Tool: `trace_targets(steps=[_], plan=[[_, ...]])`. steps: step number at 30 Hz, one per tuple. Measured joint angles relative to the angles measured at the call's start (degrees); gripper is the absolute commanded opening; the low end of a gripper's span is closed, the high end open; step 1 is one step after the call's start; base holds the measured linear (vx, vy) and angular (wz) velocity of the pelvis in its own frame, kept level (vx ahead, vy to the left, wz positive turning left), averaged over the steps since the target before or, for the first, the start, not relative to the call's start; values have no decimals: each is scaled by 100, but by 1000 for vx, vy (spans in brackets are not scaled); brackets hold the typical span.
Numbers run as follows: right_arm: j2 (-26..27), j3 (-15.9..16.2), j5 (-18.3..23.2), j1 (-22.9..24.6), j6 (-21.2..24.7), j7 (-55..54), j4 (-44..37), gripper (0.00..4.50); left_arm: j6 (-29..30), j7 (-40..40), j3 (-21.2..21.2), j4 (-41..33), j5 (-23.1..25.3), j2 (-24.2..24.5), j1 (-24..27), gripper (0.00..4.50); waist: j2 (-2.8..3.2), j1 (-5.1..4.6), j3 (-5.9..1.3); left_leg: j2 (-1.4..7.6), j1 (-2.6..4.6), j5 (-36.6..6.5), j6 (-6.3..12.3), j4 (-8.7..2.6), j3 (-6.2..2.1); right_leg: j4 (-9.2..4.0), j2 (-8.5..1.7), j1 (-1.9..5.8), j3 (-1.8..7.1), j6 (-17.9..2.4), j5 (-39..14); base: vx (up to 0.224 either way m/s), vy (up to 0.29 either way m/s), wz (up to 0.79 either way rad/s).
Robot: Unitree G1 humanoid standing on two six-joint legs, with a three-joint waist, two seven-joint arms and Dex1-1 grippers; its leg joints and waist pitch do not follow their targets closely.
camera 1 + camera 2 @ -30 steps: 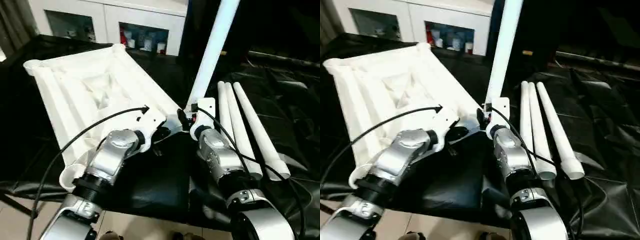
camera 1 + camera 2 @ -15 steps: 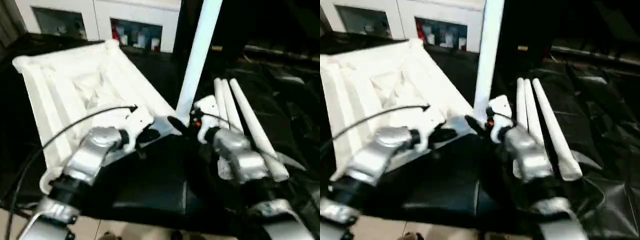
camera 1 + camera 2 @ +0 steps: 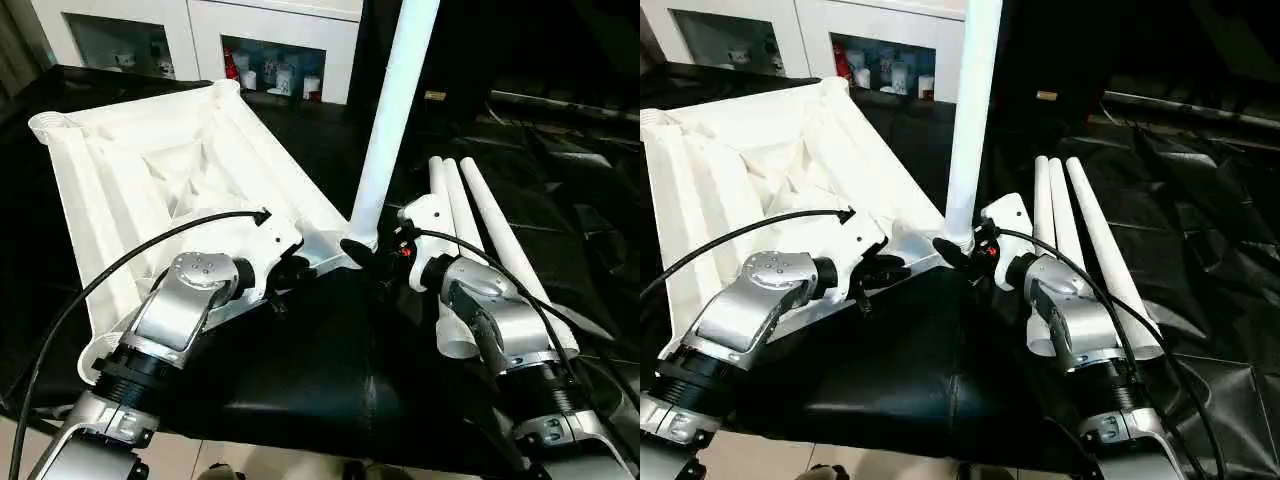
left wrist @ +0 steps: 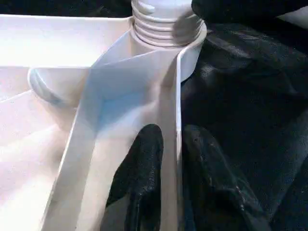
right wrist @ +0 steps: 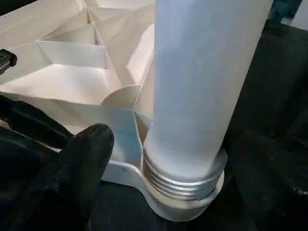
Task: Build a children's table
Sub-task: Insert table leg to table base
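Observation:
The children's table top (image 3: pixel 150 170) lies upside down, ribbed underside up. One white leg (image 3: pixel 395 110) stands upright in its near right corner socket (image 5: pixel 183 202), threads showing at the base. My left gripper (image 3: pixel 290 270) sits at the near rim beside that corner. Its black fingers (image 4: pixel 144 163) pinch the thin rim wall, one on each side. My right gripper (image 3: pixel 372 255) is open at the leg's base. One of its fingers (image 5: pixel 82 159) stands a little apart from the leg. Three more legs (image 3: pixel 480 240) lie side by side to the right.
Everything rests on a black sheet (image 3: pixel 300 370) covering the work surface. A white cabinet (image 3: pixel 250 40) with glass-fronted shelves stands behind the table top. The front edge of the surface runs just below my forearms.
My right gripper has drawn slightly to the right, away from the leg's base, with its jaws wider. The left gripper stays on the rim. The head views have shifted.

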Motion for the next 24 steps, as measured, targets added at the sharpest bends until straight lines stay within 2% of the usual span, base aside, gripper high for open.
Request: trace_targets(steps=[8,15,24], plan=[[-84,59,-7,0,50,116,-1,403,328,-502,-106,-240,-127,355,26,4,1,15,1,-2,-2,0,0,-3,1,-1,-2,-1,0,0,-1,0,0,0],[-264,223,-48,1,4,469,-1,403,310,-563,-108,-241,-185,406,28,4,1,6,1,-2,-2,0,0,-3,0,-1,-2,-1,0,0,-1,0,0,0],[-284,476,-295,-28,-454,695,309,403,152,-1055,-153,-494,-263,694,218,4,2,19,2,-2,-5,0,0,-3,1,-2,-3,-2,-1,-2,-4,0,0,0]])
